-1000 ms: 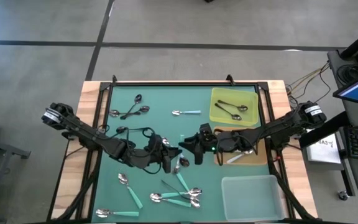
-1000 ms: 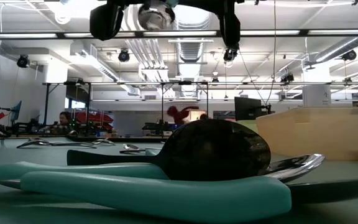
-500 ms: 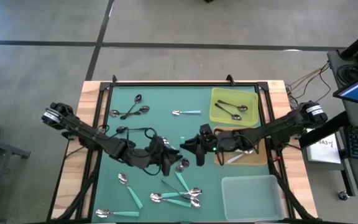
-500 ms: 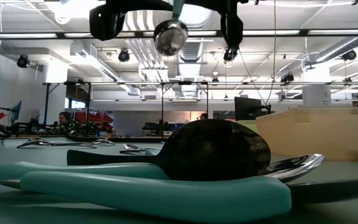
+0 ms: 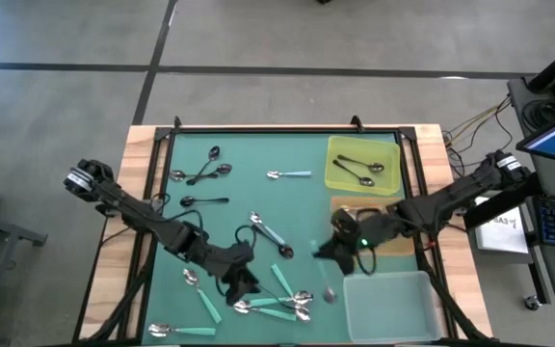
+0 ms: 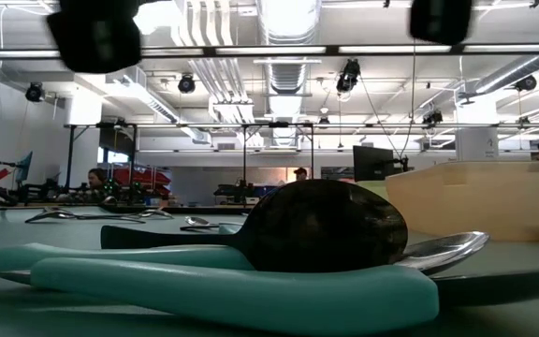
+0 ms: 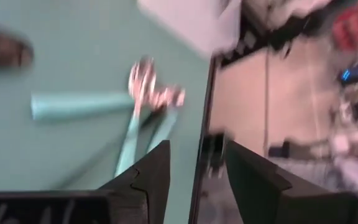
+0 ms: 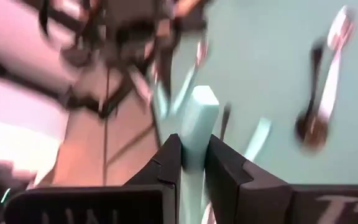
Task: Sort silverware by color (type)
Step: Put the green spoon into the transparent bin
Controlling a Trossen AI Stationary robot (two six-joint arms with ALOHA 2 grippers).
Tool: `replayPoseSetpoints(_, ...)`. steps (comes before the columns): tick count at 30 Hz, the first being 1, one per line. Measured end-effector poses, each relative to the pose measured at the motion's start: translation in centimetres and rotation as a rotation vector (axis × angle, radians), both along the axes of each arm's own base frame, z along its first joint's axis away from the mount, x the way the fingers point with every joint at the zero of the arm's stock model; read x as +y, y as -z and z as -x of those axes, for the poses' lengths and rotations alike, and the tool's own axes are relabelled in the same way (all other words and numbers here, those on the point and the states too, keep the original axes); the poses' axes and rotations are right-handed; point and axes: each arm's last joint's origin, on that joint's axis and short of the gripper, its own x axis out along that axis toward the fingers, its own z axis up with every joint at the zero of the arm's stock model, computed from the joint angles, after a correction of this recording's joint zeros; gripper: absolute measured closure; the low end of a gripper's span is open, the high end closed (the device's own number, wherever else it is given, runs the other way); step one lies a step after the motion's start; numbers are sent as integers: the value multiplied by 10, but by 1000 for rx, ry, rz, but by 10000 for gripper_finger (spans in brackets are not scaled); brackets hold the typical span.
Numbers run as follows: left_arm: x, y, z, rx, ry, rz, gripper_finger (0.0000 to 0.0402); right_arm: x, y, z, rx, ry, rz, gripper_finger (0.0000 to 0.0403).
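The left gripper (image 5: 242,287) hangs low over the green mat (image 5: 249,183) near its front edge, its two dark fingers (image 7: 151,177) spread apart with nothing between them. Just ahead of it lies a loose heap of teal-handled spoons with shiny silver bowls (image 5: 282,302), some handles crossing. A single teal-handled spoon (image 5: 200,294) lies just to its outer side, and another spoon (image 5: 179,331) rests at the mat's front edge, below it.

The right gripper (image 5: 328,253) sits across from the left one, near the corner of the clear rectangular plastic tray (image 5: 391,304). Its fingers are pressed in on the teal plastic handle of a spoon (image 8: 196,134), which stands up between them in the right wrist view. The spoon's bowl seems to hang below the gripper in the high view, though it is blurred.

Between the two grippers, a light-blue-handled spoon (image 5: 269,234) lies on the mat. Behind the right gripper sits a flat orange tray (image 5: 395,246), and beyond that a yellow tray (image 5: 340,173) holding two dark-handled spoons (image 5: 358,169). Well away from the left gripper, toward the far side of the mat, lie a cluster of black-handled spoons (image 5: 203,170), one more black-handled spoon (image 5: 203,200), and a lone blue-handled spoon (image 5: 288,174).
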Motion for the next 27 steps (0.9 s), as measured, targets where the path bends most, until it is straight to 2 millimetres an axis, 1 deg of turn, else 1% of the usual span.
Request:
replayPoseSetpoints(6, -26, 9, 26, 153, 46, 20, 272, 33, 4, 27, 144, -120, -107, 365)
replayPoseSetpoints(10, -48, 9, 44, 197, 77, 72, 272, 46, 13, 45, 282, -151, -103, 365)
replayPoseSetpoints(13, -61, 12, 58, 246, 85, 84, 272, 49, 23, 61, 437, -170, -53, 365)
replayPoseSetpoints(16, -70, 14, 72, 319, 69, 107, 272, 48, 34, 78, 610, -151, 14, 365)
replayPoseSetpoints(20, -79, 17, 88, 374, 76, 110, 272, 49, 43, 96, 783, -141, 65, 365)
replayPoseSetpoints(23, -81, 19, 95, 410, 77, 87, 272, 52, 47, 102, 839, -168, 89, 365)
replayPoseSetpoints(26, -78, 23, 98, 479, 9, 88, 272, 55, 50, 103, 862, -158, 89, 364)
replayPoseSetpoints(27, -77, 23, 98, 494, -9, 90, 272, 57, 51, 103, 866, -159, 91, 358)
